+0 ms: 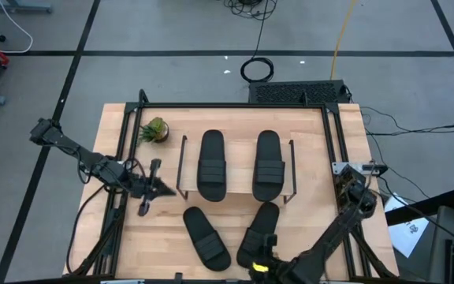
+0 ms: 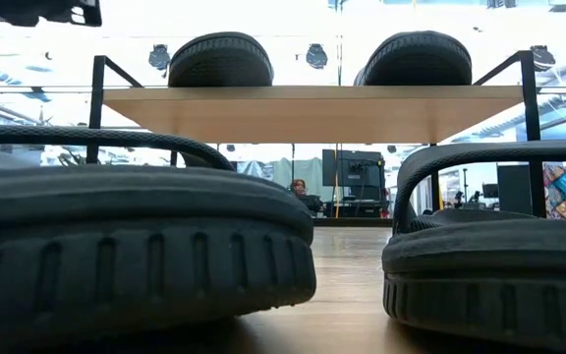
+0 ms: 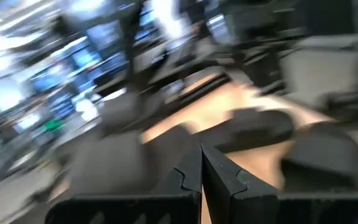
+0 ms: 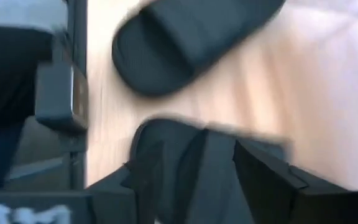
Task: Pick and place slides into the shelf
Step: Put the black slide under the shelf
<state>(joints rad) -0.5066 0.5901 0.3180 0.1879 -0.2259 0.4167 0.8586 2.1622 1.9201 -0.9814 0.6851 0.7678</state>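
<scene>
From above, two slides (image 1: 211, 165) (image 1: 266, 165) already lie side by side on the shelf (image 1: 238, 196), while two more (image 1: 206, 237) (image 1: 258, 234) wait on the desk (image 1: 314, 158) just in front of it, so the task looks about half done. The left end effector (image 1: 150, 188) hangs left of the shelf near a small plant (image 1: 154, 130); the right end effector (image 1: 264, 256) sits at the right-hand loose slide. At desk level, the two loose slides (image 2: 136, 246) (image 2: 494, 246) fill the foreground with the loaded shelf (image 2: 312, 108) behind. The left wrist view shows its fingers (image 3: 219, 177) pressed together, empty. The right wrist view shows half-open fingers (image 4: 272, 180) above a slide (image 4: 191, 168), not yet closed on it.
</scene>
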